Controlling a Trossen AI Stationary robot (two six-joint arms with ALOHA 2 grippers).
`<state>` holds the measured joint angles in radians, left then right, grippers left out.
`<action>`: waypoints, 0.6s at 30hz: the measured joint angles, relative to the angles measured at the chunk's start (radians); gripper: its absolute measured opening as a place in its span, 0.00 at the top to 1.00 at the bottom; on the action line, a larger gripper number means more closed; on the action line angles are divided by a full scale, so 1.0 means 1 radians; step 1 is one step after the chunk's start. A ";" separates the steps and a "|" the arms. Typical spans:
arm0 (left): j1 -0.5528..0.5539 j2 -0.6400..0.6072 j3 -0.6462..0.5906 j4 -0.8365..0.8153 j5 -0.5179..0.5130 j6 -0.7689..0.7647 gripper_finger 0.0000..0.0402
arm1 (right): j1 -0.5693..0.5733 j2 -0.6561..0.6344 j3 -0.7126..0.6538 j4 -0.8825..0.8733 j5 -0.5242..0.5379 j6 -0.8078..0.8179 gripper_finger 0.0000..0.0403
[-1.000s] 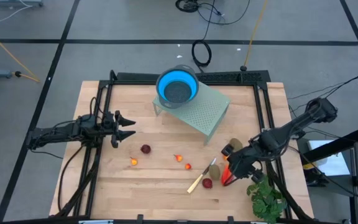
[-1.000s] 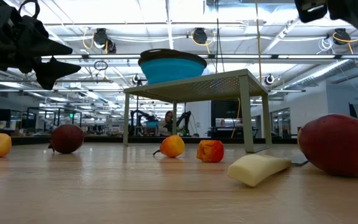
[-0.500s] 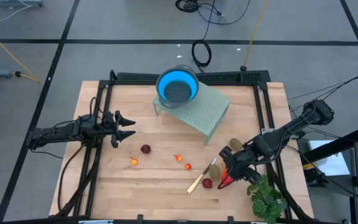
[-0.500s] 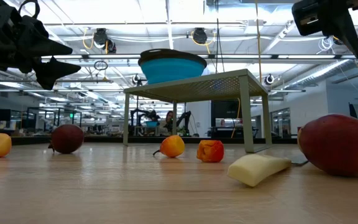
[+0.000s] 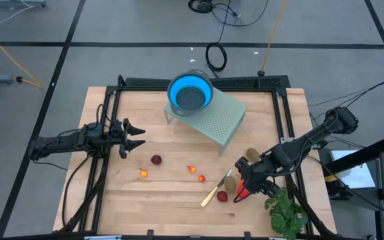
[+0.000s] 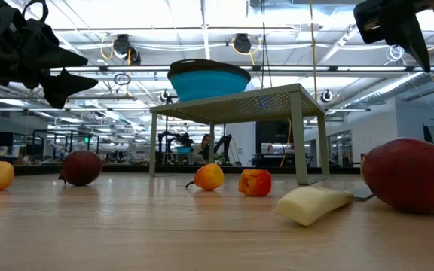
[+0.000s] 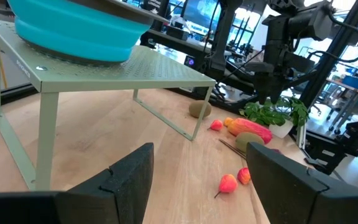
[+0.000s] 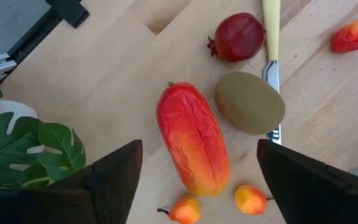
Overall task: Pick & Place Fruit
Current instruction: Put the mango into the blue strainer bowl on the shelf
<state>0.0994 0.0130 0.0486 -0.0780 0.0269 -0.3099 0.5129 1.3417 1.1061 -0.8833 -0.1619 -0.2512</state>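
Note:
The fruit lies on the wooden table. In the right wrist view I see the long red-orange piece (image 8: 193, 140), a brownish-green oval (image 8: 249, 102), a dark red ball (image 8: 237, 37) and tiny orange-red pieces (image 8: 182, 210). My right gripper (image 8: 199, 152) hangs open above the long piece (image 5: 243, 191), one finger on each side, touching nothing. A second oval (image 5: 252, 155) lies toward the far side and another dark red ball (image 5: 156, 159) lies mid-table. My left gripper (image 5: 139, 137) waits open over the table's left part.
A pale-handled knife (image 5: 213, 192) lies beside the near oval (image 5: 229, 182). A leafy green bunch (image 5: 285, 213) sits at the near right corner. A blue bowl (image 5: 190, 93) stands on a green perforated rack (image 5: 219, 120) at the far middle. Tiny fruits (image 5: 143, 173) dot the centre.
My right gripper has barely moved, staying over the long red-orange piece. The fruit has stayed put.

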 joint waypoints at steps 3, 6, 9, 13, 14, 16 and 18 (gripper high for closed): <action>0.000 0.000 0.000 0.000 0.000 0.000 0.36 | 0.000 0.015 0.000 0.001 0.000 0.000 0.22; 0.000 0.000 0.000 0.000 0.000 0.000 0.36 | 0.000 0.046 0.000 0.003 0.000 -0.003 0.22; 0.000 0.000 0.000 0.000 0.000 0.000 0.36 | 0.000 0.079 0.000 0.002 0.002 -0.039 0.22; 0.000 0.000 0.000 0.000 0.000 0.000 0.36 | 0.000 0.120 0.000 0.001 0.001 -0.067 0.22; 0.000 0.000 0.000 0.000 0.000 0.000 0.36 | 0.000 0.129 0.000 -0.001 0.001 -0.070 0.22; 0.000 0.000 0.000 0.000 0.000 0.006 0.36 | 0.000 0.144 0.000 0.000 0.002 -0.078 0.22; 0.000 0.000 0.000 0.000 0.000 0.021 0.36 | 0.000 0.159 0.000 -0.001 0.002 -0.082 0.22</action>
<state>0.0994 0.0132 0.0486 -0.0780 0.0269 -0.2889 0.5129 1.5006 1.1057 -0.8841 -0.1604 -0.3336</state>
